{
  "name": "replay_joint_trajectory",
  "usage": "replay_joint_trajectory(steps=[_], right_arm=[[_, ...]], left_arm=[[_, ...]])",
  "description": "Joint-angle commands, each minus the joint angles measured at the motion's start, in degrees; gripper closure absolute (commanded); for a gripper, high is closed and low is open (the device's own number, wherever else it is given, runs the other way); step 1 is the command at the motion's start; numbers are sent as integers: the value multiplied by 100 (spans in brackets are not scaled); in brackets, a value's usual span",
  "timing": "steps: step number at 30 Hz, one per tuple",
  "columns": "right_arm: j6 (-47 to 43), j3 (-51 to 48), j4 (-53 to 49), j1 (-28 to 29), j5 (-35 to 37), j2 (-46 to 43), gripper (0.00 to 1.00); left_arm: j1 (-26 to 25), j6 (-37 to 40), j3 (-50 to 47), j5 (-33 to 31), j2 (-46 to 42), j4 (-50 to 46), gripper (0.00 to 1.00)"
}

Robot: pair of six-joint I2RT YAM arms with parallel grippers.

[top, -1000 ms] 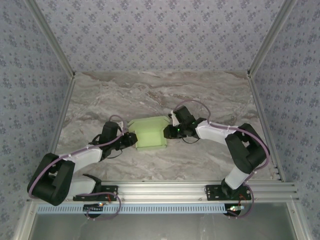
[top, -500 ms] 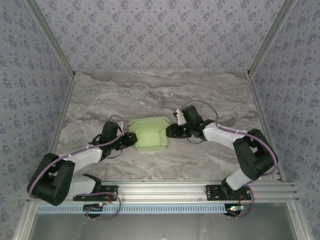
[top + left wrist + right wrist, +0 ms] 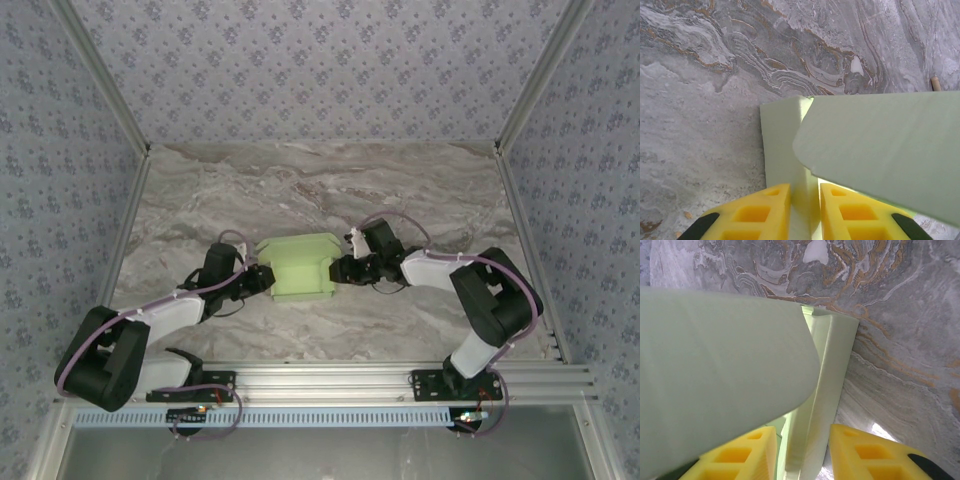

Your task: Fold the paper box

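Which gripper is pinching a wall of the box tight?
The left gripper: both fingers press the paper box wall. The right gripper straddles its wall with a gap beside one finger.

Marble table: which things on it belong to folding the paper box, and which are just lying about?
In the job: paper box; left fingers, pinching its wall; right fingers, straddling its side flap.
Lying about: tan wooden stick, its tip showing beyond the box.

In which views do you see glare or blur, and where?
Right wrist view: a bright glare patch on the marble table near the bottom edge, and the near flap of the paper box is soft. Left wrist view: marble sharp, near flap soft. Top external view: even light, no hard shadows.
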Motion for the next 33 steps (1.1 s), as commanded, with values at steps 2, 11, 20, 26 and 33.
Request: replay_joint_trajectory(steps=[2,11,20,26,33], right_arm=[[86,-47,226,-6,-157,61,71],[61,13,122,60,7,26,76],[49,164,-165,277,424,-139,81],[5,389,-615,459,927,-226,83],[62,633,-909,738,1415,-165,84]], left_arm=[[-29,159,-5,79,-126,-78,79],[-33,150,-16,81,-108,-49,78],[-26,144,-33,106,-100,-32,78],[-33,130,-49,135,-117,-19,79],[-50,113,-80,159,-135,33,79]])
